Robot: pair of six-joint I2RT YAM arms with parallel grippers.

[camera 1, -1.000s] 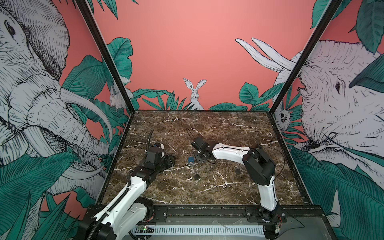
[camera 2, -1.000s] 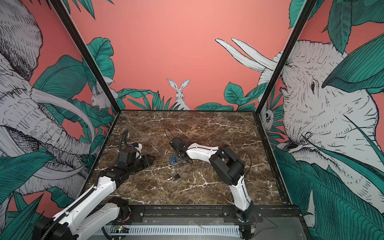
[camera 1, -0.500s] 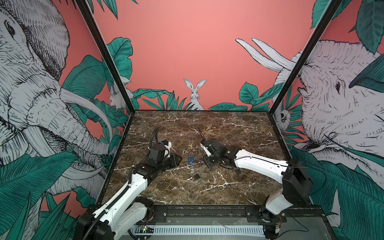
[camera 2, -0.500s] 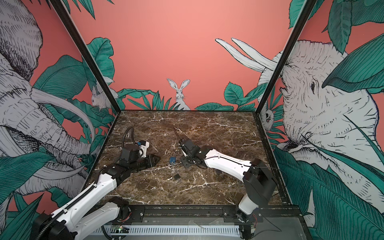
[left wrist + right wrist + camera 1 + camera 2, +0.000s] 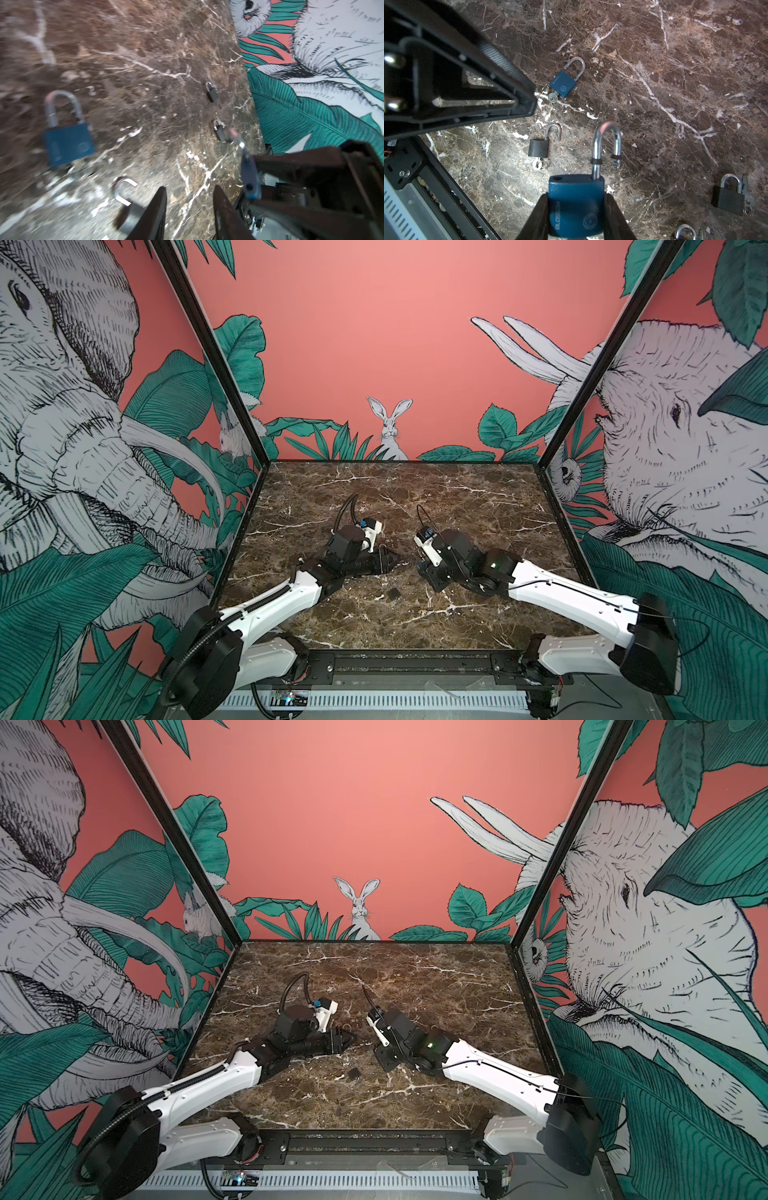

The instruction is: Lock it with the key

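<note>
Top views: mounted high at 6 o'clock, facing 12, tilted down, whole marble table (image 5: 457, 497) (image 5: 415, 977) in both. Wrist cams ride low and close over it; both catch the closed blue padlock (image 5: 68, 143) (image 5: 562, 83)

Straight ahead, a salmon-pink back wall (image 5: 374, 323), and at its foot a white rabbit (image 5: 389, 427) sits drawn among green leaves (image 5: 316, 439). On the left wall (image 5: 50, 572), a big line-drawn elephant (image 5: 62, 414), trunk wrinkled, one long tusk (image 5: 166, 445) curving down. Over on the right wall (image 5: 706, 593), another pale elephant head (image 5: 673, 439), its two white tusks (image 5: 523, 348) reaching across the pink. Black frame posts (image 5: 208, 352) climb both back corners. Down below, the table (image 5: 457, 497) is dark brown marble veined in white, with a black rail (image 5: 415, 664) along the near edge and a white slotted strip (image 5: 395, 699) under that. Light falls soft and even across the marble.
</note>
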